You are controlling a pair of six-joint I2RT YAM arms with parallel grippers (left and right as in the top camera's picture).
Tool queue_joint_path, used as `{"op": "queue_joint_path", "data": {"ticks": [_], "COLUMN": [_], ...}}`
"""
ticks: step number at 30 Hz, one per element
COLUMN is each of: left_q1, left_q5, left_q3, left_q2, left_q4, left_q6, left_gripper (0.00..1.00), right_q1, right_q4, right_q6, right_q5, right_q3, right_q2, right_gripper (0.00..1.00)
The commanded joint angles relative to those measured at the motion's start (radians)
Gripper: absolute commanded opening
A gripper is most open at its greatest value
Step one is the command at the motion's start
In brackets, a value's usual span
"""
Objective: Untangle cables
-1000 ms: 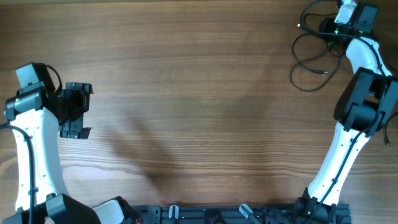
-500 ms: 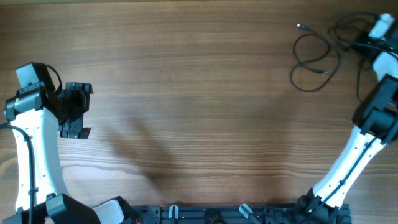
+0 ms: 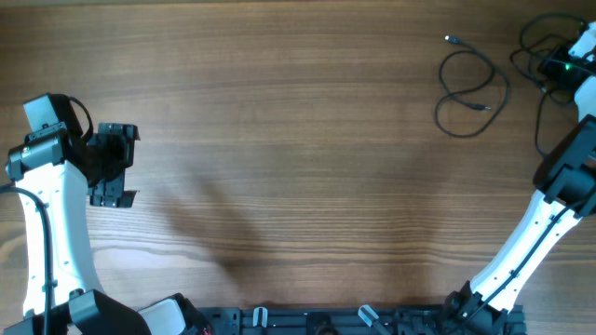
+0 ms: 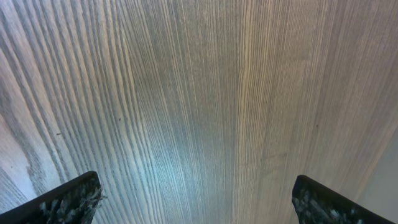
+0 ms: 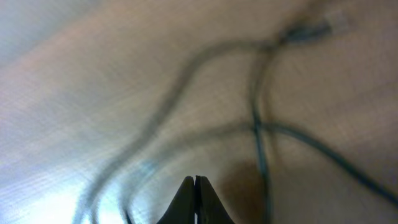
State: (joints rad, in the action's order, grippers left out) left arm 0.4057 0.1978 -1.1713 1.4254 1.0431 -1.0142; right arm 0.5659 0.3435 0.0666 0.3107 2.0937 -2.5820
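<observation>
Several thin black cables point(image 3: 506, 91), loosely looped, small plug ends.

A brown wooden table point(image 3: 298, 112) fills the overhead view, its grain running parallel to the black rail point(image 3: 372, 321) at its near edge. Beyond the rail, left of its middle, a soft dark shadow point(image 3: 214, 228) lies across the wood. In the left wrist view the grain looks paler and greyish, with a cool sheen.

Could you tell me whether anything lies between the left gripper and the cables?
Nothing visible does: only bare table lies between the left gripper and the cables across it.
</observation>
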Motion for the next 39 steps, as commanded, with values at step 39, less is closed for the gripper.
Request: {"op": "queue_joint_path", "data": {"ticks": [39], "left_q1": [-0.005], "left_q5": [-0.013], "left_q3": [-0.007], "left_q2": [-0.018], "left_q4": [0.001], "left_q6": [0.012], "left_gripper": [1.00], "right_q1": [0.011], "right_q4": [0.158], "right_q6": [-0.003], "right_q5": [-0.145], "right_q3": [-0.028], "right_q2": [-0.071], "right_gripper": [0.04]}}
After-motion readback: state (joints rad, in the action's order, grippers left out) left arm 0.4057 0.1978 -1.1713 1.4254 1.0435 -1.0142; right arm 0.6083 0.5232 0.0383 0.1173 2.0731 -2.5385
